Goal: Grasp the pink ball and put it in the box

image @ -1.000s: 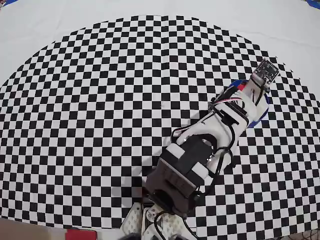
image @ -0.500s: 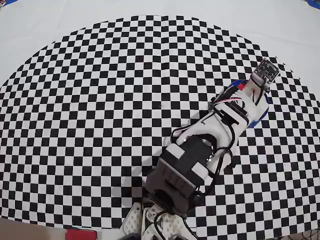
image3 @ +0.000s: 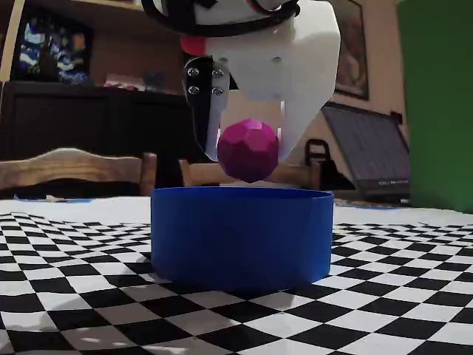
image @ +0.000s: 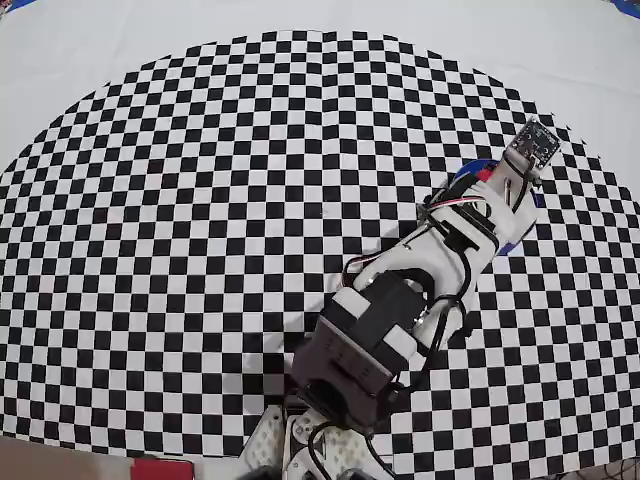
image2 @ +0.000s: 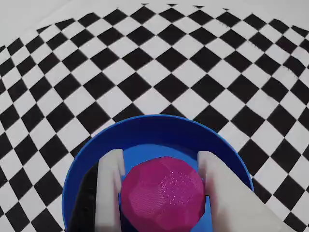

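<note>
The pink ball [image2: 161,193] [image3: 247,150] is a faceted magenta sphere held between the two white fingers [image2: 110,183] of my gripper [image2: 159,166] [image3: 247,151], which is shut on it. It hangs just above the rim of the box [image2: 145,128] [image3: 240,233], a round bright blue tub, and is centred over its opening. In the overhead view the arm covers most of the box [image: 470,170]; only slivers of blue show, and the ball is hidden.
A black-and-white checkered mat [image: 200,200] covers the table, with plain white cloth [image: 100,60] beyond its curved edge. The arm's base [image: 330,440] sits at the bottom of the overhead view. Chairs and a laptop stand behind the table in the fixed view.
The arm's tip has stayed still over the box in the overhead view. Little else differs.
</note>
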`<action>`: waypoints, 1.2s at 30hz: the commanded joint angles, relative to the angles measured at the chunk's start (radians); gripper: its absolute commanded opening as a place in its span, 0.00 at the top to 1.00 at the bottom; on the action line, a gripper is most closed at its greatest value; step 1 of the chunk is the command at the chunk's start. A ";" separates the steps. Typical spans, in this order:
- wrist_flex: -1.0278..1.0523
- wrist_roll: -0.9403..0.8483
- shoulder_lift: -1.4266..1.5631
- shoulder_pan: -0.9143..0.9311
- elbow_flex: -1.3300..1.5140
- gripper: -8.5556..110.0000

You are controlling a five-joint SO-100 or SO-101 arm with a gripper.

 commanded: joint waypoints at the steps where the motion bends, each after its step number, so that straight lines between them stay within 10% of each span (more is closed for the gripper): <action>1: -0.017 -0.006 0.008 0.009 -0.038 0.93; 24: -0.031 -0.006 0.006 0.012 -0.038 0.92; 29: -0.074 -0.006 0.002 0.018 -0.028 0.65; 36: -0.109 0.005 0.009 0.014 -0.029 0.65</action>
